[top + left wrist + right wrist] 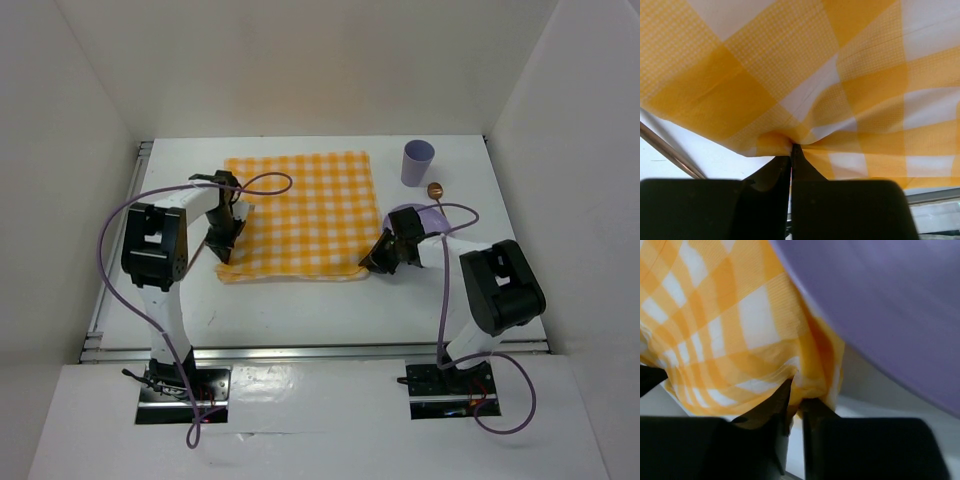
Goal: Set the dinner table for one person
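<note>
The dinner table (300, 310) is the white top filling the enclosure, with silver rails (112, 260) on its left and near edges. A yellow-and-white checked cloth (300, 215) lies on its far middle part, leaving a bare white band between the cloth's near hem and the near rail, another to the left, and a narrower strip at the back.

The left gripper (224, 250) sits at the cloth's near-left corner. In the left wrist view its jaws are pressed together, with the hem puckered between them. The right gripper (375, 262) is at the near-right corner. In the right wrist view its jaws stand a sliver apart, with a fold of the cloth's edge bunched between them.

A purple dish (428, 214) lies just beside the cloth's right edge, partly under the right arm. Further back on the right stand an upright purple cup (417, 163) and a small brown object (435, 189), too small to identify.
</note>
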{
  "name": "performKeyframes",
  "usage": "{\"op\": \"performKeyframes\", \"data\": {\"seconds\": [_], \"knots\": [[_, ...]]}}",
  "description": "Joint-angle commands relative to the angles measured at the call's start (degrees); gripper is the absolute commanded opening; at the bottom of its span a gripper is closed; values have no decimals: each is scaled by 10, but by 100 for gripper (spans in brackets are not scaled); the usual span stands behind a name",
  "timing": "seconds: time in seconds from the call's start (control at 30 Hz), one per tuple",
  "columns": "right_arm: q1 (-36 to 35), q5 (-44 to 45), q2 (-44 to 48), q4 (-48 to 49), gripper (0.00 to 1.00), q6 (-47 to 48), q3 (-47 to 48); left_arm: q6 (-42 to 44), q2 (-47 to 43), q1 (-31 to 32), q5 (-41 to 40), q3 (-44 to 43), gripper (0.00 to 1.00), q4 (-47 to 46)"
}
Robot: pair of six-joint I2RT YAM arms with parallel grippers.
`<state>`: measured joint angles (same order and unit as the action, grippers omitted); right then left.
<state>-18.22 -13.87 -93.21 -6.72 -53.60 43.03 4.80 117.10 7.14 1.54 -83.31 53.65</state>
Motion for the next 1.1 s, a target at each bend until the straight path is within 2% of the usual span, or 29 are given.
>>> {"op": "performKeyframes", "data": {"seconds": [0.0, 0.1, 0.37, 0.43, 0.6, 0.73, 0.83, 0.87, 0.97, 1.0, 1.03, 1.07], "knots": [[-1, 2, -22, 11, 16, 6, -1, 10, 22, -4, 31, -24, 0, 8], [-1, 18, -3, -21, 0, 14, 28, 22, 16, -4, 36, -49, 0, 32], [-1, 29, 81, -140, 0, 88, 229, 66, 30, -4, 4, -305, 0, 141], [-1, 29, 94, -158, 0, 104, 253, 72, 42, -4, 11, -367, 0, 180], [-1, 6, 116, -183, 0, 104, 287, 82, 38, -4, 24, -411, 0, 218], [-1, 1, 138, -194, 0, 98, 239, 87, -1, -4, 32, -326, 0, 212], [-1, -6, 150, -194, 0, 86, 176, 87, -27, -4, 48, -212, 0, 177], [-1, -6, 155, -194, 0, 78, 144, 87, -44, -4, 48, -150, 0, 166], [-1, -6, 161, -194, 0, 73, 96, 81, -62, 2, 25, -75, 0, 125], [-1, -12, 167, -194, 19, 73, 70, 81, -69, 2, 25, -42, 0, 117], [-1, -12, 167, -203, 31, 73, 61, 81, -69, 2, 19, -29, 0, 111], [-1, -4, 167, -220, 37, 80, 55, 81, -74, 7, 19, -20, 1, 103]]}}
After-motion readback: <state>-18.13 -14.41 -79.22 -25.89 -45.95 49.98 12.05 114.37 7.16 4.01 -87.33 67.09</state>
